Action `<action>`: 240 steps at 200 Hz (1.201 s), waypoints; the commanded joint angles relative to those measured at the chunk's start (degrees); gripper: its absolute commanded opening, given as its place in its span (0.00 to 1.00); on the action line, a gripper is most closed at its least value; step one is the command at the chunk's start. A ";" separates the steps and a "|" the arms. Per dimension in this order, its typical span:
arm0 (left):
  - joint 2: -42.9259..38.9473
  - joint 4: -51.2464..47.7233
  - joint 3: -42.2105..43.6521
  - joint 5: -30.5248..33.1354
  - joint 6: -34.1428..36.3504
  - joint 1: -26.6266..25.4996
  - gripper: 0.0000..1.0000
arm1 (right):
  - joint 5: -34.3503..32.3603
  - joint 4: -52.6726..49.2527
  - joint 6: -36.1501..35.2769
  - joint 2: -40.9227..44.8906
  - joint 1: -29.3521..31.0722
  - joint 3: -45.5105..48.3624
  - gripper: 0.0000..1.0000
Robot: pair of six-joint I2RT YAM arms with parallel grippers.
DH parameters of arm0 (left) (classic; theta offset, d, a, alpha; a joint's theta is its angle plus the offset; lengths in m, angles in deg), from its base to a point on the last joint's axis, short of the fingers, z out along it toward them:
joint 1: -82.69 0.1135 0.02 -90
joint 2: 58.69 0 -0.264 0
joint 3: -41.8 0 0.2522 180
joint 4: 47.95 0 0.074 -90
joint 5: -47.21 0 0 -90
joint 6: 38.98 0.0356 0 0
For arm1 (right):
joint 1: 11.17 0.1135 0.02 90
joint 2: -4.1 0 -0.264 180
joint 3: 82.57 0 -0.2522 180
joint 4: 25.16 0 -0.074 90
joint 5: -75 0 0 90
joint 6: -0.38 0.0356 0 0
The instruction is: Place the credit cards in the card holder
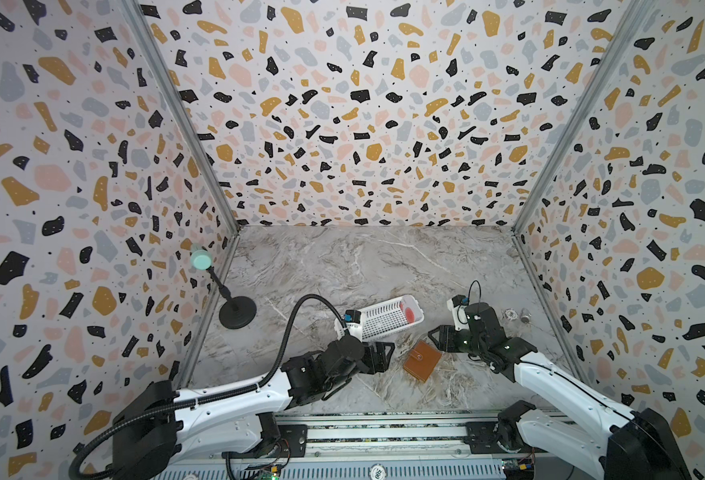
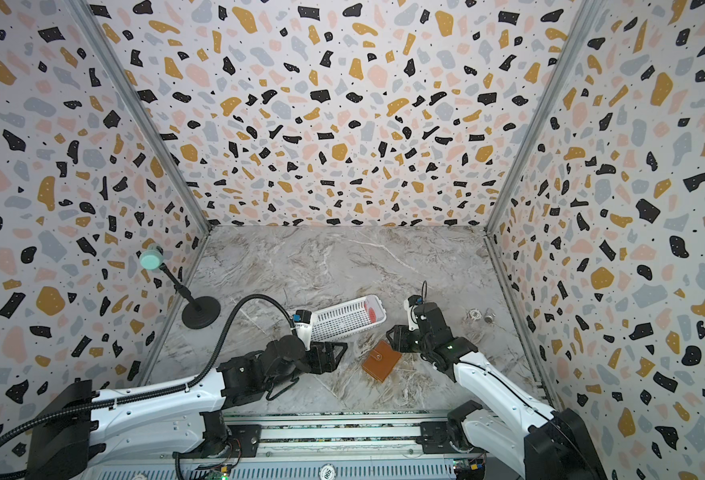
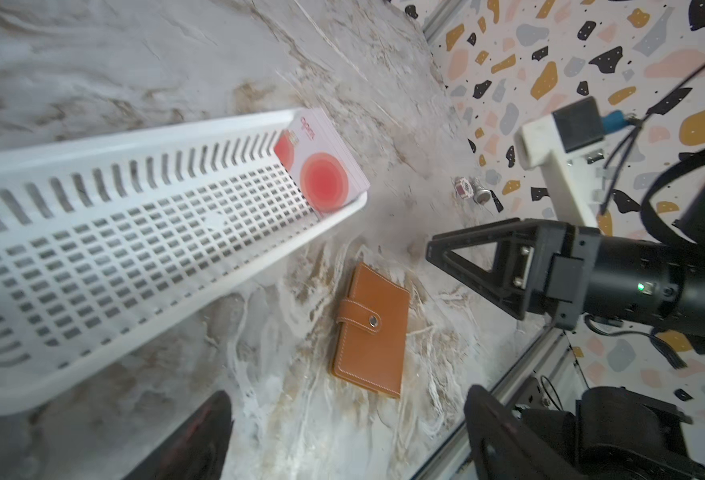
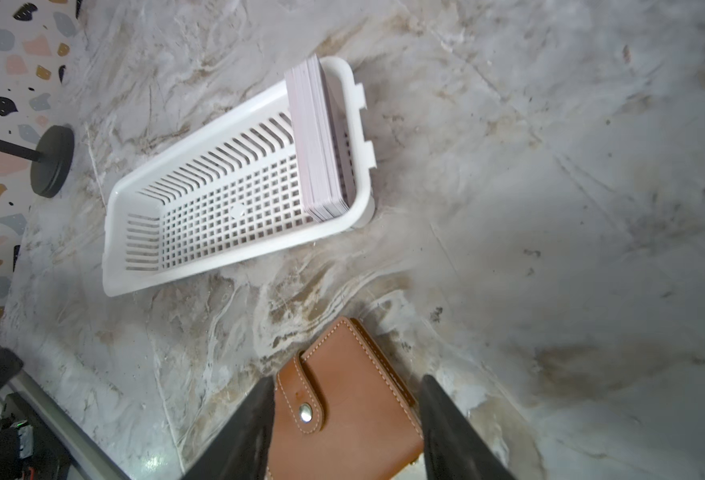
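Card holder [image 1: 422,361], a closed tan leather booklet, lies flat on the marble table [image 1: 342,266] just below the right gripper [image 1: 434,338], whose jaws stand part-spread and empty. Its long axis runs diagonally, far end rightward, snap up. Left gripper [image 1: 387,355] gapes wide, empty.

This looks to me like a robot lab's test cell. Speckled terrazzo-print wall panels [image 1: 342,124] are framed by bare aluminium corner posts [image 1: 185,122] around a grey marble-look tabletop [image 1: 342,266]. Two white-and-black robot arms [image 1: 226,399] are mounted on a slotted aluminium rail [image 1: 384,432].
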 commanded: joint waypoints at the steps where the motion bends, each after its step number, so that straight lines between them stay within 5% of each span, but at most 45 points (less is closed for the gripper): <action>1: 1.91 6.93 1.66 1.65 -7.53 -2.93 0.89 | 3.84 -2.28 0.05 -2.85 -1.73 -0.61 0.52; 84: 11.37 12.35 -0.37 -0.53 -12.05 -9.49 0.78 | 1.00 -2.52 1.05 -5.02 -1.84 2.36 0.36; 240: 25.98 16.44 -5.68 -5.62 -18.54 -10.59 0.69 | 2.77 -2.72 0.20 -5.31 0.28 4.19 0.17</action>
